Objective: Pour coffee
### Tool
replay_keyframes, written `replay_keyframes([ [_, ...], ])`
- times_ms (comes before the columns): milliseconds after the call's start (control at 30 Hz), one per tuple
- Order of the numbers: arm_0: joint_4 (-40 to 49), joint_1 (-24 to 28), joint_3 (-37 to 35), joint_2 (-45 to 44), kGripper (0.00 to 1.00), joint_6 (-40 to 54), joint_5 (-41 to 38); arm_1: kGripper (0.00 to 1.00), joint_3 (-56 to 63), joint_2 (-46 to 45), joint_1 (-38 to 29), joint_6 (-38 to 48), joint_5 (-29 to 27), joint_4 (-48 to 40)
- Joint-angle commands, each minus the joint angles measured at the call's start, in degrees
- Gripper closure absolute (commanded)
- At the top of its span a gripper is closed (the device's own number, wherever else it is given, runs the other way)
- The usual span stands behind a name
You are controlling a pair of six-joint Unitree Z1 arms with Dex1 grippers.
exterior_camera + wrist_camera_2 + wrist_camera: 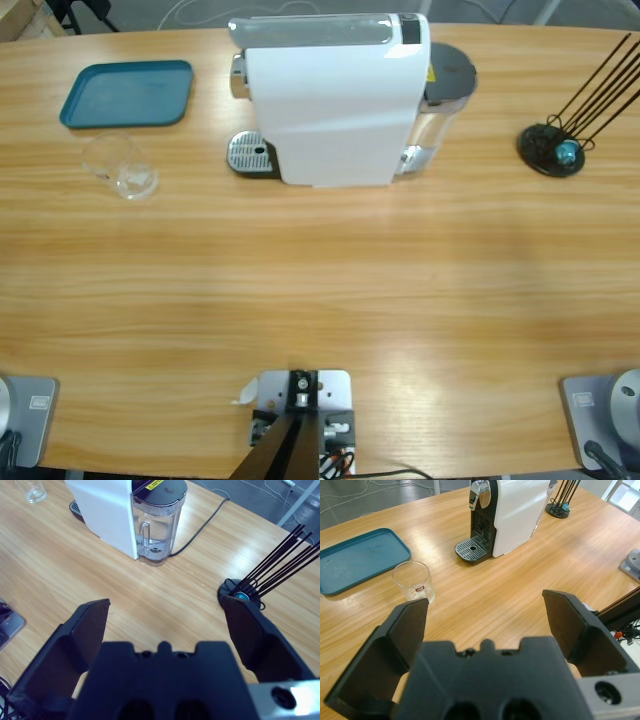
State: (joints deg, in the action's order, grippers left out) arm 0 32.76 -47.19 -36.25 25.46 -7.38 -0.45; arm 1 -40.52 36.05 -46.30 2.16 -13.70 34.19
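A white coffee machine (335, 100) stands at about 12 o'clock on the wooden surface (320, 280), close to the far edge, with its drip tray (250, 153) jutting out toward 9 o'clock and a clear water tank (440, 110) on its 3 o'clock side. A clear glass (120, 165) sits at about 10 o'clock, just beside a teal tray (127, 94) that lies nearer the far left edge; glass and tray look slightly apart. A black wire stand (552, 148) with a blue capsule rests at 2 o'clock, its rods leaning out toward the right edge. I cannot see any coffee in the glass; it looks clear.

The whole near half of the surface, from 3 through 6 to 9 o'clock, is bare wood.

The left gripper (485, 615) has its fingers spread wide with nothing between them, facing the glass and drip tray. The right gripper (165, 612) is likewise spread wide, holding nothing, facing the water tank and wire stand.
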Motion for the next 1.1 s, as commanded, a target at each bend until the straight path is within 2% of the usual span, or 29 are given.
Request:
replay_keyframes([
  [33,0.11,0.34,0.83,-1.36,0.000,-0.62,0.54,0.000,0.01,1.30,-0.28,-0.49,1.04,-0.15],
  [267,1.04,0.25,0.46,-0.59,0.000,-0.71,1.01,0.000,-0.08,1.62,-0.28,-0.49,1.13,-0.10],
  [400,9.69,0.46,-8.53,8.20,0.000,0.93,2.52,0.000,-0.08,1.39,-0.28,-0.57,1.32,-0.08],
  [467,9.42,0.48,-11.90,10.68,0.000,3.35,2.86,0.000,-0.08,1.48,-0.28,-0.57,1.39,-0.08],
  [567,10.34,1.20,-17.07,19.15,0.000,3.51,3.26,0.000,-0.06,1.21,-0.26,-0.61,1.43,-0.08],
  [733,9.74,1.54,-24.21,28.17,0.000,2.70,3.97,0.000,0.08,0.77,-0.28,-0.66,1.57,-0.08],
  [867,10.44,5.25,-29.41,36.73,0.000,-8.74,2.96,0.000,0.09,0.58,-0.28,-0.66,1.57,-0.08],
  [900,10.43,6.60,-30.15,38.53,0.000,-12.92,0.57,0.000,0.15,0.41,-0.28,-0.66,1.57,-0.08],
  [1000,9.79,12.47,-32.45,45.57,0.000,-24.76,-14.19,0.000,0.25,0.16,-0.26,-0.66,1.74,-0.14],
  [1100,8.11,13.24,-35.63,51.11,0.001,-30.49,-18.57,0.000,0.18,0.30,-0.28,-0.68,1.74,-0.12],
])
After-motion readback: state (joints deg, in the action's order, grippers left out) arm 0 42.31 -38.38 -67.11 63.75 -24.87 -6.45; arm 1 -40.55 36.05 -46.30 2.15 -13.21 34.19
